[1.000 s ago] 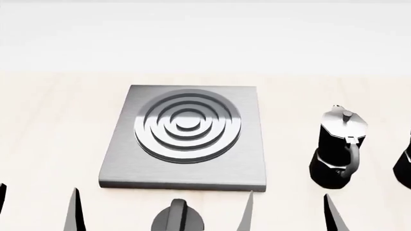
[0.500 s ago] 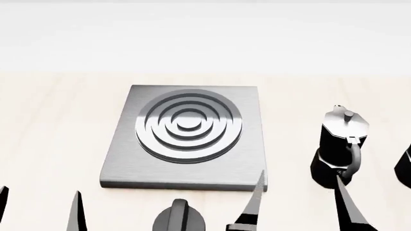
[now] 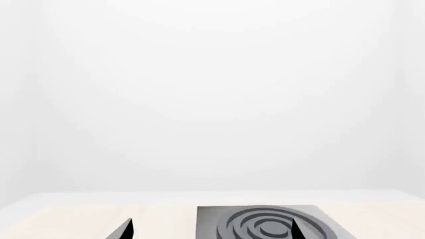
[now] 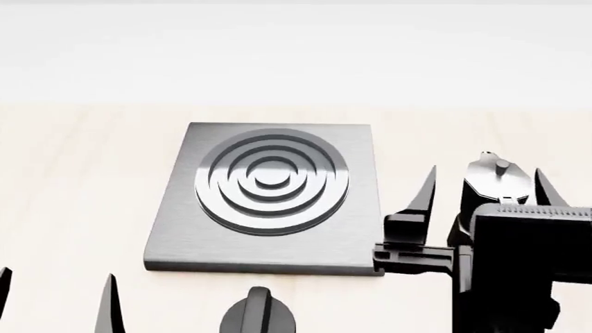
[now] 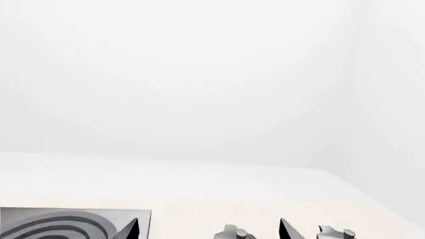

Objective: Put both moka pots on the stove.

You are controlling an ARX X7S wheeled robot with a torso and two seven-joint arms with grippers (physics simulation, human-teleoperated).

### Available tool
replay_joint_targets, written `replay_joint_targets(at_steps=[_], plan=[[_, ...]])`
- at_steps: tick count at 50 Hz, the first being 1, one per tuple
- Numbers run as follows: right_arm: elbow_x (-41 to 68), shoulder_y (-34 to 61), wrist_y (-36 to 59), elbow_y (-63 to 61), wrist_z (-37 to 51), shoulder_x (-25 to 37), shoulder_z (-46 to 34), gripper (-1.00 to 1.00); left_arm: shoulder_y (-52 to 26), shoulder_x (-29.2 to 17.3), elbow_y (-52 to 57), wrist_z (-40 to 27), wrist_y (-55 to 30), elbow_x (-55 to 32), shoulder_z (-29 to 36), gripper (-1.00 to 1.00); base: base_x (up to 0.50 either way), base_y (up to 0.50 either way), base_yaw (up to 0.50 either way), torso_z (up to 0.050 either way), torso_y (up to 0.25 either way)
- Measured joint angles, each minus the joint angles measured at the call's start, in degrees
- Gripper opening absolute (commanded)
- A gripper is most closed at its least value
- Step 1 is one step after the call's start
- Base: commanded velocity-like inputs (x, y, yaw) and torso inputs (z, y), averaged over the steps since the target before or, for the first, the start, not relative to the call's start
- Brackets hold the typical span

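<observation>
Before you: dark-grey brushed stove (image 4: 268,201) with silvery concentric rings, glossy black moka pot (image 4: 495,182) under a silver lid, black dial knob (image 4: 257,316), pale wood-grain tabletop (image 4: 74,180).

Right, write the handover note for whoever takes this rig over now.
Right hand: open, fingers either side of the near moka pot, nothing gripped yet.
Left hand: open, empty, low at the table's near edge, left of the dial knob.
Stove: bare, no pot on it.
Second moka pot: right of the first, seen only in the right wrist view.
Done: nothing placed.
Left: grip the near pot, set it on the stove, then the second.
</observation>
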Motion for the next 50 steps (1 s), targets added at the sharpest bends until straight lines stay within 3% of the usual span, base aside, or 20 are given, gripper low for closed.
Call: replay_joint_targets(at_steps=[25, 50], plan=[[3.87, 15.93, 9.86, 20.55, -9.96, 5.15, -2.40, 1.00, -0.87, -0.38, -0.81, -0.39, -0.17, -0.59, 0.17, 1.00, 0.00, 0.00, 0.00, 0.000, 0.000], [5.27, 21.46, 13.94, 32.01, -16.41, 7.23, -6.13, 1.00, -0.92, -1.17, -0.35, -0.96, -0.21, -1.45, -0.24, 1.00, 0.00, 0.00, 0.00, 0.000, 0.000]])
